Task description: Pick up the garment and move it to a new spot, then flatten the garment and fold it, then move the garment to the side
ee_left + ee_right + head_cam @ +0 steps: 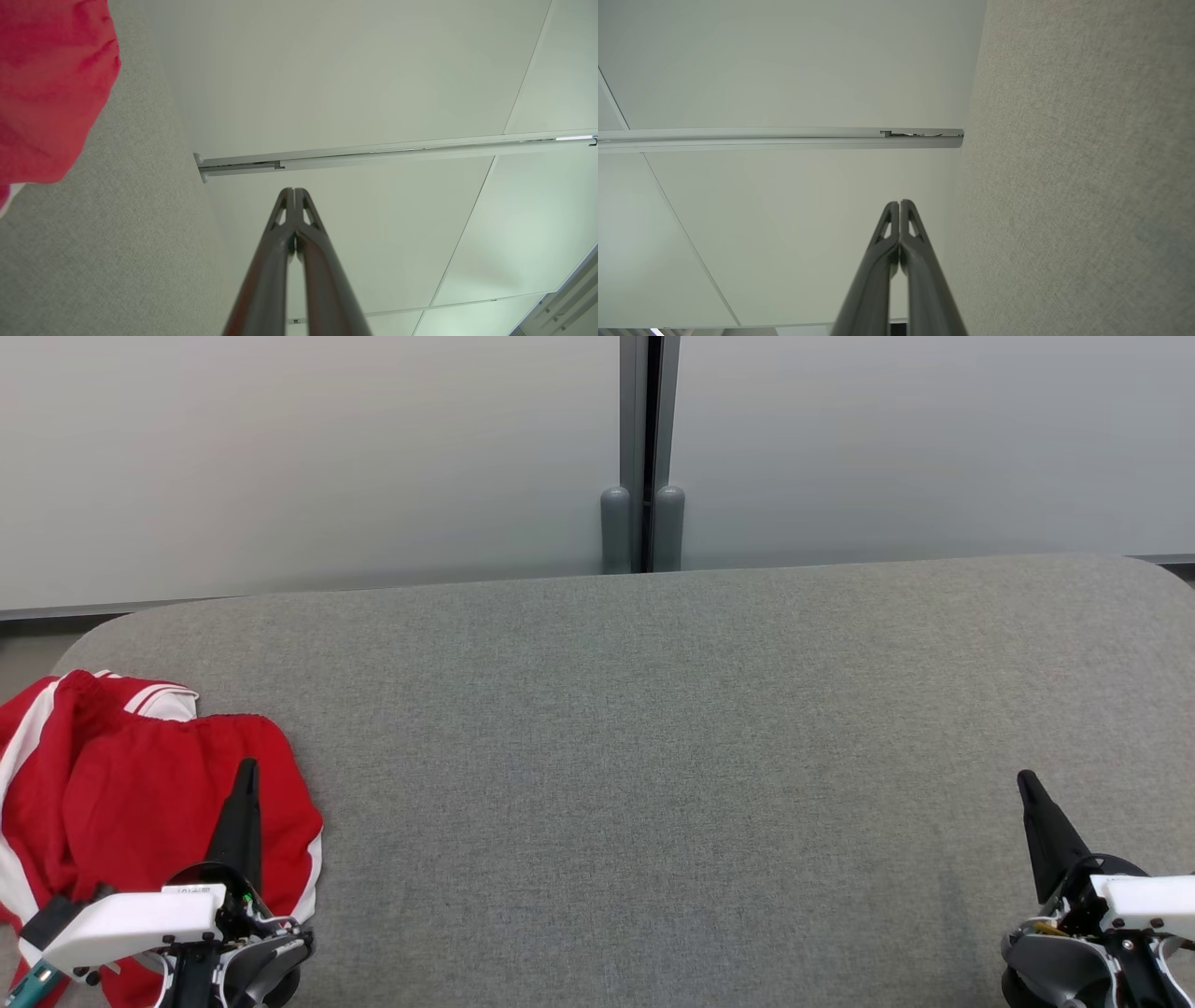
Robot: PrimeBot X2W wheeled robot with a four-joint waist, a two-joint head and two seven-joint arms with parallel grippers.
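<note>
The garment (121,784) is red with white side stripes and lies crumpled at the left end of the grey fabric surface (653,756). My left gripper (247,767) hangs over its right part, fingers pressed together and empty. The left wrist view has the garment (51,88) at its upper left, apart from the shut left gripper (294,190). At the lower right of the head view my right gripper (1025,777) is shut above bare fabric. Its fingertips meet with nothing between them in the right wrist view, where the right gripper (900,202) points past the surface's edge.
A pale frosted partition wall (327,457) rises right behind the surface, with a grey vertical post (644,457) at its middle. The surface's rounded far corners sit at left and right. Bare grey fabric stretches from the garment across to the right gripper.
</note>
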